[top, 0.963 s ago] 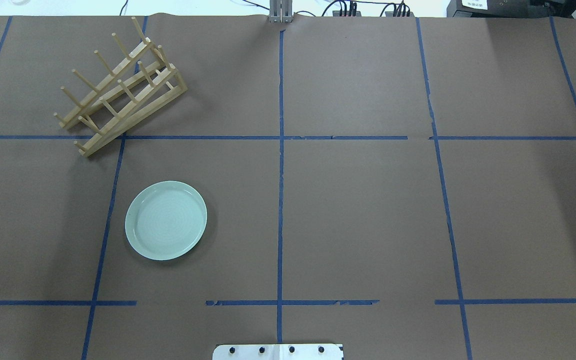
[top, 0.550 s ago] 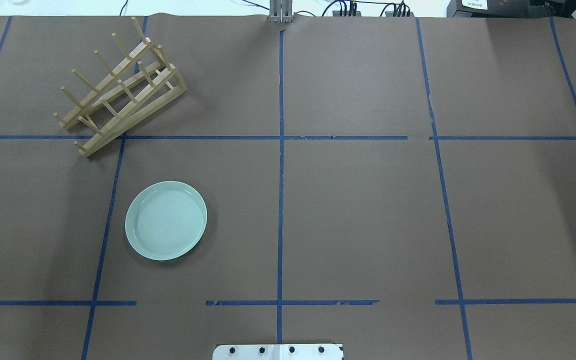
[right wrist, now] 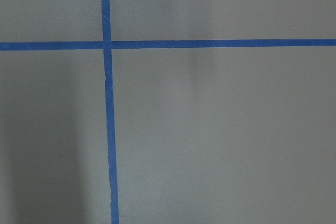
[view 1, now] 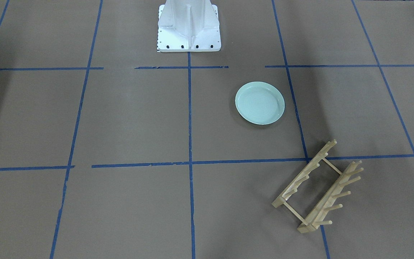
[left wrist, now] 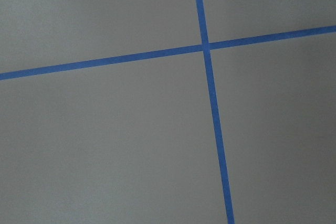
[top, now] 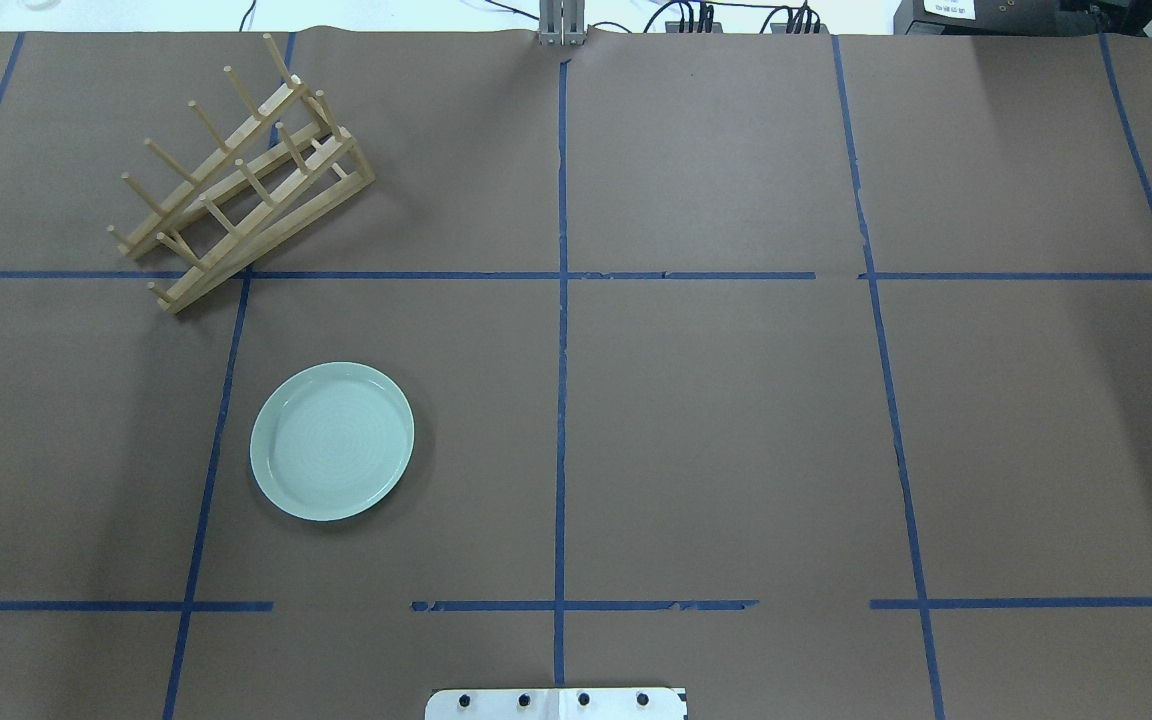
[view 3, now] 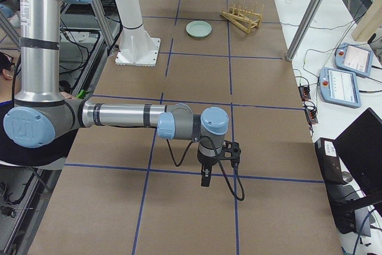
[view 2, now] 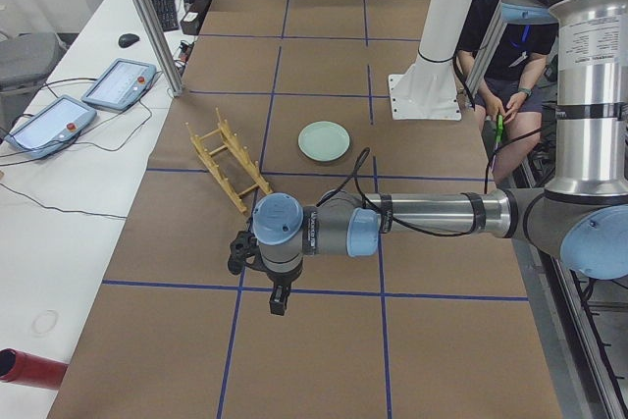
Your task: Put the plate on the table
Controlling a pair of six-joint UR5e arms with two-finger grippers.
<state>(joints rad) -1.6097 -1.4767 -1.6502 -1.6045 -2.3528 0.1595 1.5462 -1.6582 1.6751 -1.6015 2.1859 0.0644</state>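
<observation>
The pale mint-green plate (top: 332,441) lies flat on the brown paper-covered table (top: 716,420), apart from the wooden rack; it also shows in the front view (view 1: 260,103) and both side views (view 2: 324,140) (view 3: 199,28). My left gripper (view 2: 278,301) hangs over bare table at the left end, far from the plate. My right gripper (view 3: 206,178) hangs over bare table at the right end. Both show only in the side views, so I cannot tell whether they are open or shut. The wrist views show only paper and blue tape.
A wooden peg rack (top: 241,190) stands at the far left, beyond the plate. The white pedestal base (view 1: 189,27) is at the robot's edge. A person (view 2: 510,46) sits behind the robot. Tablets (view 2: 118,82) lie on a side bench.
</observation>
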